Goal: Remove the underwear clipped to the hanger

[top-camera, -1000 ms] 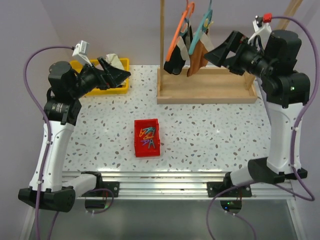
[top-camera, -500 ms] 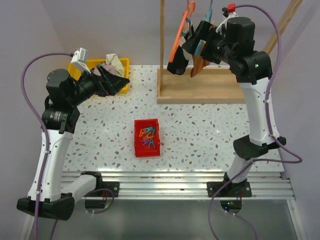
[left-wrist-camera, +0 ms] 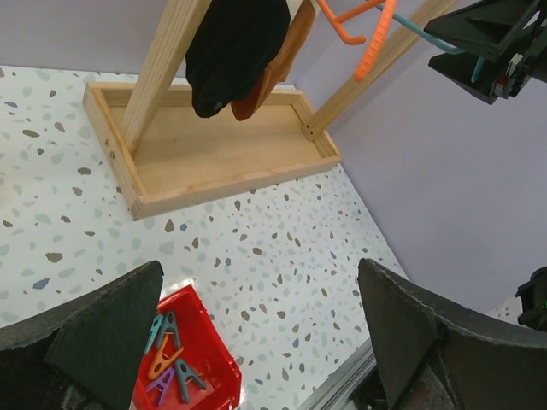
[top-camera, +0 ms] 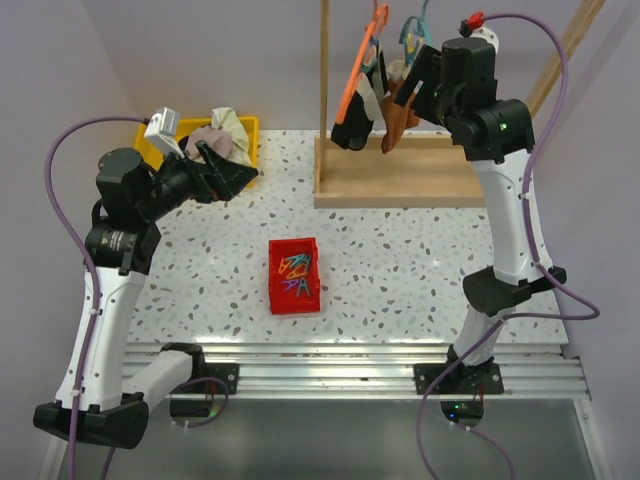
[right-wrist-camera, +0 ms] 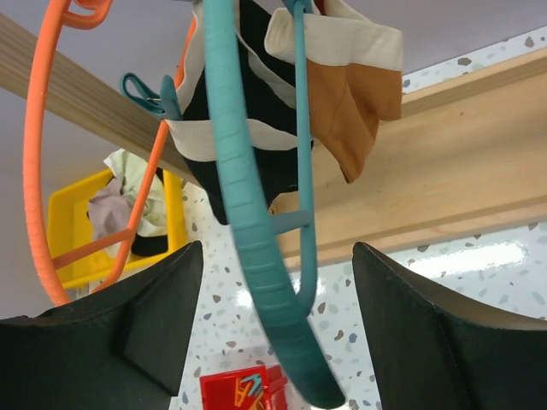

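Straddling the teal hanger (right-wrist-camera: pixel 224 128), the right gripper (right-wrist-camera: pixel 275 256) holds its jaws wide apart with nothing pinched. I'd say it's lining up on the rust-brown underwear (right-wrist-camera: pixel 363 111), clipped just above and to one side. The black underwear (left-wrist-camera: pixel 235 51) hangs right beside it on the orange hanger (right-wrist-camera: pixel 36 171), held by a teal peg (right-wrist-camera: pixel 144 92). It's crowded here: the hanger bars cross in front of both garments, so snagging looks likely. Over the table the left gripper (left-wrist-camera: pixel 261 269) hovers open and empty, probably waiting, near the yellow bin (top-camera: pixel 250 128) and its pale cloth bundle (top-camera: pixel 225 125). A red bin (top-camera: pixel 295 275) of pegs sits mid-table.
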